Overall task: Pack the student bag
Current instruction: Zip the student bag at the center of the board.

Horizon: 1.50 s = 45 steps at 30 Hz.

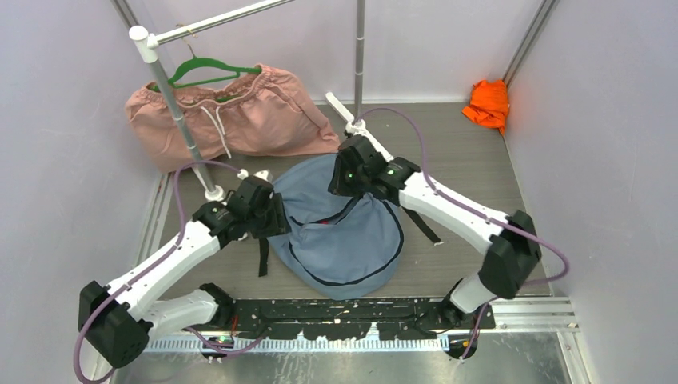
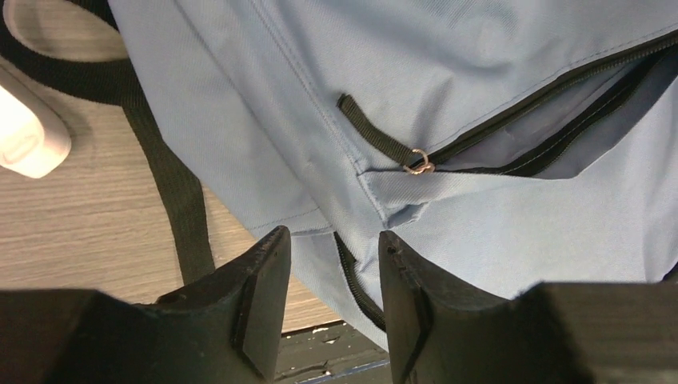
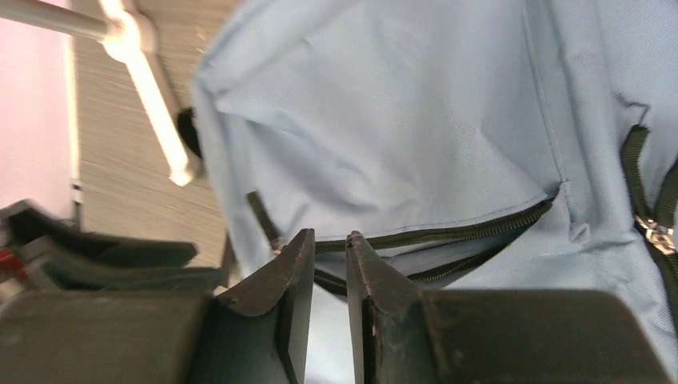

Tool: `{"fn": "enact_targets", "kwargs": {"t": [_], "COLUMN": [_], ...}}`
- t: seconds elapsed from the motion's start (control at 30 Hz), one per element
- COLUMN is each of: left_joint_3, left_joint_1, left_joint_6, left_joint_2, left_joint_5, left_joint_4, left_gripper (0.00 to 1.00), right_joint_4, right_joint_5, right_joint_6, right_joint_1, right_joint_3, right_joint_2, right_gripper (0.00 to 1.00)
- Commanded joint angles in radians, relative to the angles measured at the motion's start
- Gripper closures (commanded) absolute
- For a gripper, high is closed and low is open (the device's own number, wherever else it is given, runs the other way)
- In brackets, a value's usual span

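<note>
Left gripper (image 2: pixel 333 236) hovers at the bag's left side, jaws halfway apart, zip ring (image 2: pixel 418 164) just beyond. The student bag (image 1: pixel 344 240) lies mid-table (image 1: pixel 472 152), pocket zip gaping. Right gripper (image 3: pixel 329 234) is at its far edge, jaws a narrow slit; can't tell if fabric's caught.

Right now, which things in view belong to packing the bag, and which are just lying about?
Job: student bag; left gripper; right gripper, both at the bag.
Lying about: pink garment on green hanger; orange cloth, far corner.
</note>
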Motion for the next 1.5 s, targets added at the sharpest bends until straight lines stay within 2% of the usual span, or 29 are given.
{"fn": "enact_targets", "kwargs": {"t": [0.0,0.17,0.4,0.53,0.63,0.7,0.93,1.13,1.17,1.23,1.27,1.33,1.4,1.47], "left_joint_3": [0.072,0.14,0.136,0.137,0.117,0.104,0.119,0.08,0.068,0.046,0.043,0.054,0.083,0.099], "left_joint_1": [0.006,0.006,0.009,0.01,0.01,0.011,0.016,0.017,0.017,0.017,0.018,0.017,0.018,0.018], "left_joint_6": [0.072,0.052,-0.058,-0.12,-0.154,-0.167,-0.111,-0.07,-0.064,-0.053,-0.041,-0.005,0.037,0.058], "left_joint_2": [0.039,0.167,0.238,0.292,0.303,0.304,0.297,0.21,0.193,0.167,0.161,0.161,0.175,0.186], "left_joint_5": [-0.001,-0.038,-0.059,-0.053,-0.065,-0.067,-0.056,0.055,0.082,0.131,0.155,0.174,0.19,0.208], "left_joint_4": [0.077,0.039,0.121,0.138,0.158,0.179,0.198,0.305,0.33,0.365,0.379,0.376,0.345,0.329], "left_gripper": [0.56,0.62,0.62,0.53,0.54,0.6,1.0,1.0,1.0,1.0,1.0,1.0,1.0,1.0], "right_joint_4": [0.019,0.068,0.081,0.092,0.097,0.092,0.072,0.087,0.109,0.169,0.192,0.205,0.211,0.25], "right_joint_5": [0.041,-0.011,-0.027,-0.03,-0.031,-0.032,-0.034,-0.068,-0.12,-0.18,-0.202,-0.223,-0.22,-0.214], "right_joint_6": [-0.007,0.034,0.039,0.041,0.043,0.044,0.04,0.033,0.031,0.03,0.027,0.006,-0.026,-0.036], "right_joint_1": [-0.002,-0.003,-0.002,-0.003,-0.002,-0.002,-0.003,-0.002,-0.002,0.002,0.007,0.027,0.053,0.061], "right_joint_3": [0.016,-0.028,-0.05,-0.069,-0.082,-0.086,-0.07,-0.066,-0.076,-0.108,-0.12,-0.121,-0.118,-0.145], "right_joint_2": [-0.088,-0.091,-0.097,-0.109,-0.113,-0.11,-0.095,-0.081,-0.079,-0.078,-0.073,-0.051,-0.03,-0.028], "right_gripper": [0.73,0.72,0.71,0.7,0.7,0.7,0.7,0.65,0.64,0.58,0.52,0.48,0.5,0.61]}}
